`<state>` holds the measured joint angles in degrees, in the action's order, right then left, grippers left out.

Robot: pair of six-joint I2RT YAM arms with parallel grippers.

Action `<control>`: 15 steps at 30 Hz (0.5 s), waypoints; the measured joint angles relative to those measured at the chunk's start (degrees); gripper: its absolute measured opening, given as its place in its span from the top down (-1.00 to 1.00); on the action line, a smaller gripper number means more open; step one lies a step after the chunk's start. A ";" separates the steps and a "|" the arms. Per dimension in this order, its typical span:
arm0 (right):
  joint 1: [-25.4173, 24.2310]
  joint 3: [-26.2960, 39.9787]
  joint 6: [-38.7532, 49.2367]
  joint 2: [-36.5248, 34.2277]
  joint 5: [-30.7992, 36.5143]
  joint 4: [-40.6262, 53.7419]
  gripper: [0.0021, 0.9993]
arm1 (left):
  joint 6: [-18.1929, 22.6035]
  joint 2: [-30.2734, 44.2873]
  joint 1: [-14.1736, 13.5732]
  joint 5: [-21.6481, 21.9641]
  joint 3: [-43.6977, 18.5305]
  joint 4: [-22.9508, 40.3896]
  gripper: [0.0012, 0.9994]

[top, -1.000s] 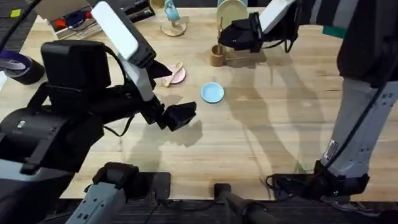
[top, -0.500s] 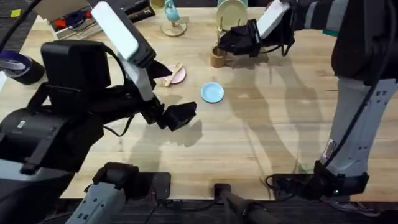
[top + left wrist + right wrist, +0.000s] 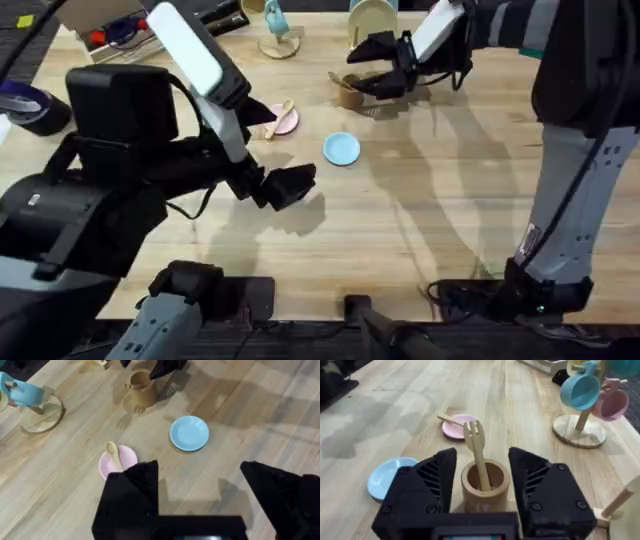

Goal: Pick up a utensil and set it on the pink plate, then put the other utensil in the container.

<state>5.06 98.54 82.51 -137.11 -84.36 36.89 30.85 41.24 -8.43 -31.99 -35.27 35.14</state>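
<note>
Since a second ago the right pincer [image 3: 362, 72] has opened from a closed bunch over the container [image 3: 348, 92] into a wide spread, jaws standing apart on either side of the cup; the left arm has not shifted. Right wrist view: fork [image 3: 477, 452] stands inside the container [image 3: 485, 485], tines up, handle down in the cup, leaning slightly, nothing gripping it. Black fingers [image 3: 432, 477] flank the cup, close beside it but apart. Spoon [image 3: 114, 455] lies across the pink plate [image 3: 125, 457], bowl end hanging over the rim. Blue plate [image 3: 189, 433] sits bare on the worktop [image 3: 420, 220], right of the pink plate and in front of the container. Left pincer [image 3: 200, 490] hovers above the worktop near the pink plate, jaws wide, holding nothing. Judgement: both placements look done; only the right arm's withdrawal remains. Risks: the cup is light and narrow, and a finger brushing its wall on the way out could tip it and spill the fork. The tines rise above the rim between the fingers, so a sideways retreat could catch them; a straight lift looks safer. The overhanging spoon could roll off if the left arm bumps the plate.
</note>
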 joint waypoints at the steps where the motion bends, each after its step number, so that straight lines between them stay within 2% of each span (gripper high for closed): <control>1: 0.02 0.00 -0.03 -0.01 0.00 0.01 -0.24 | 0.00 0.01 0.00 0.00 0.00 0.00 -0.99; 10: 0.02 2.26 -2.55 0.01 0.19 -0.25 -0.48 | 0.00 0.01 0.00 0.00 0.00 0.00 -0.99; 15: 0.02 6.80 -9.71 0.01 2.53 0.88 -0.58 | 0.00 0.01 0.00 0.00 0.00 0.00 -0.99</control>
<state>5.08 105.34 72.80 -137.10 -81.83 37.77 30.85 41.25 -8.43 -31.99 -35.27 35.14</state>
